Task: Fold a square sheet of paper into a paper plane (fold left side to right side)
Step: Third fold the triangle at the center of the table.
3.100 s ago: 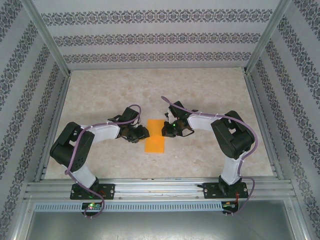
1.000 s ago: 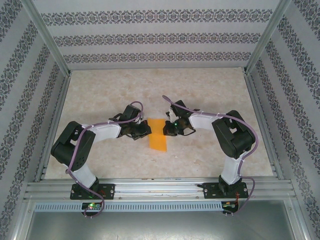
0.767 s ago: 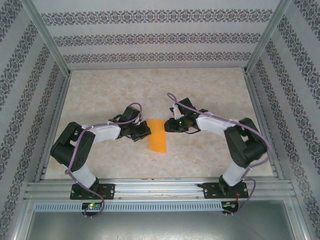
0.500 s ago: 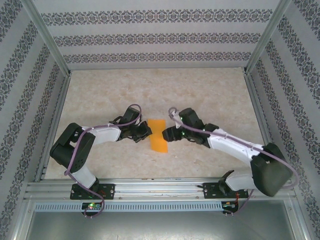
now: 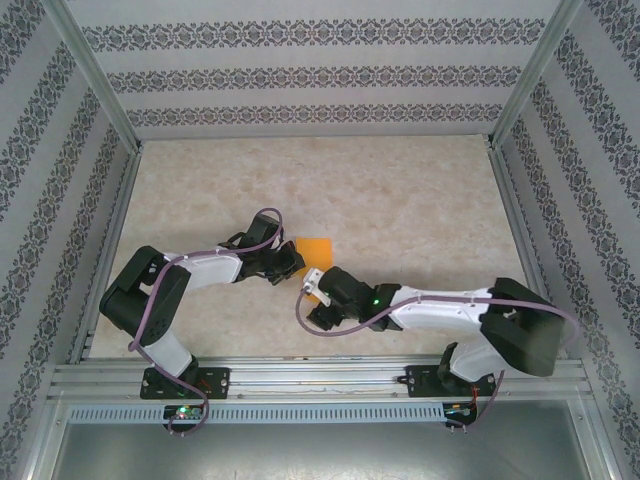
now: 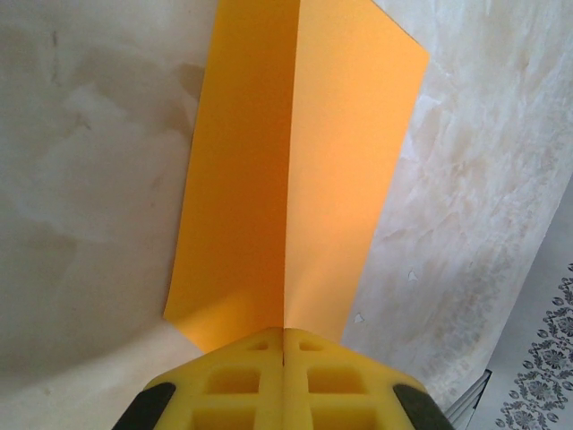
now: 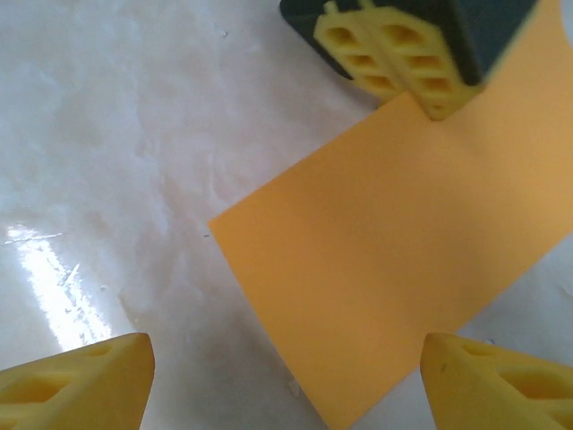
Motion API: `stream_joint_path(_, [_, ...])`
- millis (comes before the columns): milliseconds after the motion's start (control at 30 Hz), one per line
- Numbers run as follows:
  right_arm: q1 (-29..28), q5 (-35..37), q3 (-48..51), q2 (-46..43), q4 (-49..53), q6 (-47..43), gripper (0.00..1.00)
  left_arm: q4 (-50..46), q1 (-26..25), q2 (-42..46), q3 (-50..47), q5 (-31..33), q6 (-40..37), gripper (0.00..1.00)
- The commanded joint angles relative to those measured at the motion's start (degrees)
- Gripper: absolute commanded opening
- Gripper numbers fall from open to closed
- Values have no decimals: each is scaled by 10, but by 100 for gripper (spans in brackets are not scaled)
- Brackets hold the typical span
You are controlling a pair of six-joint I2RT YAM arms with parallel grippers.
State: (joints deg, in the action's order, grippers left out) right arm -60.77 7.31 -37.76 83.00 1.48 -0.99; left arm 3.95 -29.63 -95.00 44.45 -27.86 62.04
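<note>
Hiding paper (image 5: 318,247) partly, right arm (image 5: 440,308)

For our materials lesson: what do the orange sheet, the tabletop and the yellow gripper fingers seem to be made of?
Sheet: thin matte paper; it is bent along a crease, with sharp straight edges. Tabletop: probably stone-look laminate or vinyl, glossy; mottled beige pattern with a bright glare streak. Fingers: likely moulded plastic or rubber, matte, with lattice cut-outs.
</note>
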Motion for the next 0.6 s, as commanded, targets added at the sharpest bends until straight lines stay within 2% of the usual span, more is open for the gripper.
stream_joint_path(0, [-9,52,-37,32,-9,-29,78,14,-7,10,-3,-1,8,1])
stream_joint_path(133, [-9,66,-64,66,-9,-25,76,9,-7,9,0,0,4,1])
stream_joint_path(267, [-10,69,-85,89,-9,-22,66,11,-8,8,1,-2,2,1])
stream_joint_path(433, [-10,56,-86,87,-1,-13,44,11,-7,4,2,0,-3,2])
stream_joint_path(567, [-5,19,-79,83,14,10,22,10,-6,2,9,-6,-10,9])
